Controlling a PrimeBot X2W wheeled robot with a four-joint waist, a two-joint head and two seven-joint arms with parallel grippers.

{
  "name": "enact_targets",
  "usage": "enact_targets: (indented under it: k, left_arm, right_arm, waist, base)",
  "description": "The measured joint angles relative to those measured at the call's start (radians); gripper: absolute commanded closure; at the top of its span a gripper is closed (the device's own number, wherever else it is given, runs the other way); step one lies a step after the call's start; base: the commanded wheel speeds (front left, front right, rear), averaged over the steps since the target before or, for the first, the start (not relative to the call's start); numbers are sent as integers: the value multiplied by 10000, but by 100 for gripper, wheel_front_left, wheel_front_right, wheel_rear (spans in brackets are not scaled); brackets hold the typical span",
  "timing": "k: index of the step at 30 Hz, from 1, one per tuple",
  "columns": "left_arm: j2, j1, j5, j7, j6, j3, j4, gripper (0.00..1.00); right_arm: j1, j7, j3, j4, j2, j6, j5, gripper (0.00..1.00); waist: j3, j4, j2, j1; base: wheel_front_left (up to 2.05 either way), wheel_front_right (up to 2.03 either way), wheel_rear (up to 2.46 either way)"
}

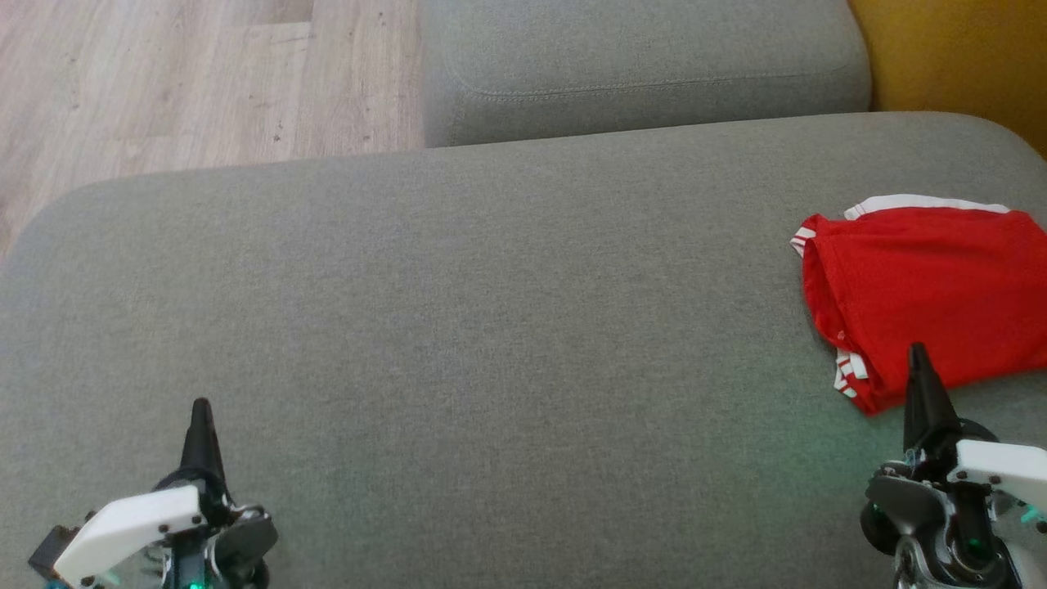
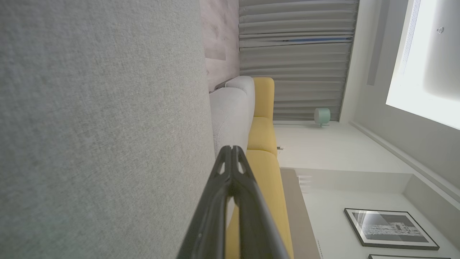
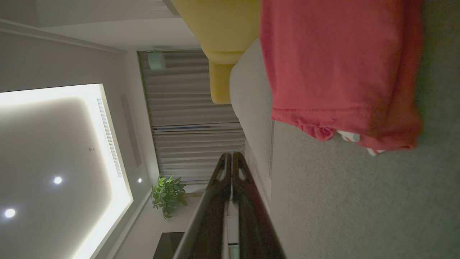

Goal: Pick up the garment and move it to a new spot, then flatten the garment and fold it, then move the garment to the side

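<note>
**Operator:** Where is the garment, and what are the pincers doing?

**Describer:** The red garment [image 1: 924,294], trimmed in white stripes, lies folded in a compact rectangle at the far right of a grey sofa cushion [image 1: 491,327]. Your left pincer [image 1: 200,405] hovers low at the left, fingers pressed together and holding nothing. Your right pincer [image 1: 918,352] is also pressed together and empty, with its tip just at the garment's near edge.

**Operator:** How do I finish well?

**Describer:** The fold looks done and the garment already sits to the side. If you shift it further, spread the right fingers first and pinch through every layer at the near edge. Then drag low so the fold does not spill open. The woven fabric may grip the cloth.

**Operator:** And the room?

**Describer:** A second grey cushion [image 1: 638,65] sits behind, with a yellow seat [image 1: 957,57] to its right and pale wood floor [image 1: 164,82] to its left. The wrist views show grey curtains [image 2: 294,54], a framed picture [image 2: 390,228] and a potted plant [image 3: 168,196].
</note>
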Motion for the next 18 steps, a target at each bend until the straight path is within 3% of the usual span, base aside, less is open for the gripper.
enact_targets:
  k: [18]
  left_arm:
    - [-63, 0, 2, 86, 0, 150, 0, 100]
  right_arm:
    - [0, 4, -27, 0, 2, 0, -2, 100]
  waist:
    - [-1, 0, 0, 0]
  base:
    - [0, 0, 0]
